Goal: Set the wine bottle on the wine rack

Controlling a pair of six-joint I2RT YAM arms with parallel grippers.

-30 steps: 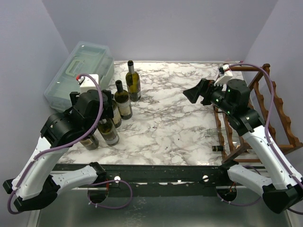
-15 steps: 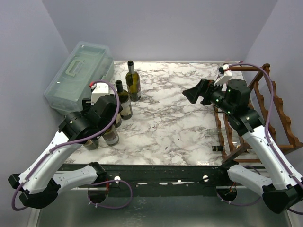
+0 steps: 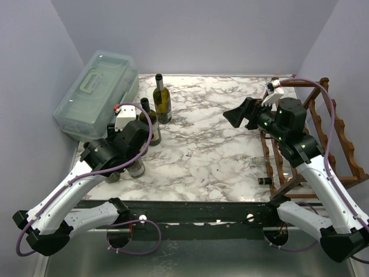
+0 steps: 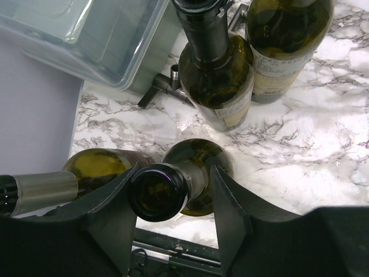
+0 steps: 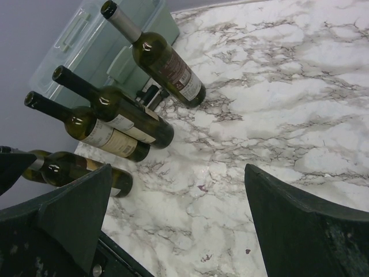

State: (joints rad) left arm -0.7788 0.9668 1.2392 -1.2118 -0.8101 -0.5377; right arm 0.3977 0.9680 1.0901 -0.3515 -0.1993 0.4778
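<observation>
Several green wine bottles stand at the table's left. In the left wrist view the nearest wine bottle has its neck between the jaws of my left gripper. The left finger lies against the lip, and a thin gap shows at the right finger. From the top view my left gripper sits over that bottle. The reddish-brown wine rack stands at the right edge. My right gripper hovers open beside the rack, with only marble between its fingers.
Two more bottles stand behind the one between my jaws, and another stands close on its left. A translucent lidded box sits at the back left. A dark bottle neck pokes out of the rack's near end.
My left wrist has swung right and down over the front bottle, and its jaws have narrowed around the neck. The right arm has not moved.
</observation>
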